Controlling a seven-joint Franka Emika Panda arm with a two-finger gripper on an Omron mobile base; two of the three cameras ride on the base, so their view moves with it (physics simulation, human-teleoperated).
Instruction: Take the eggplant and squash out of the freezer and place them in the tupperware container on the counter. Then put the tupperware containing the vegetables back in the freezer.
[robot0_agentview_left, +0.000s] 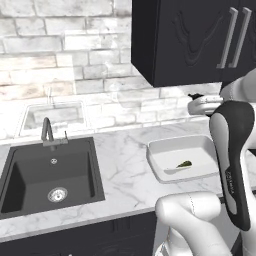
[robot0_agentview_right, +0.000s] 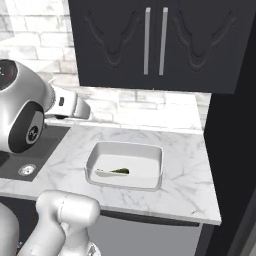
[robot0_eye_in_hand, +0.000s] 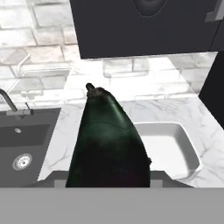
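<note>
Rising from the base, the white arm bends at its dark elbow, forearm reaching level above the counter (robot0_agentview_left: 125, 165) toward the brick wall. From left to right lie the black sink (robot0_agentview_left: 50, 172) with its faucet (robot0_agentview_left: 47, 131), then the tupperware container (robot0_agentview_left: 184, 157), a small green scrap (robot0_agentview_right: 119, 171) inside it. The base views leave the fingers unseen. Looking along the hand, the dark eggplant (robot0_eye_in_hand: 109, 148) sits clamped in the partly closed gripper (robot0_eye_in_hand: 107, 177), stem pointing forward, held above the counter between sink and container.
</note>
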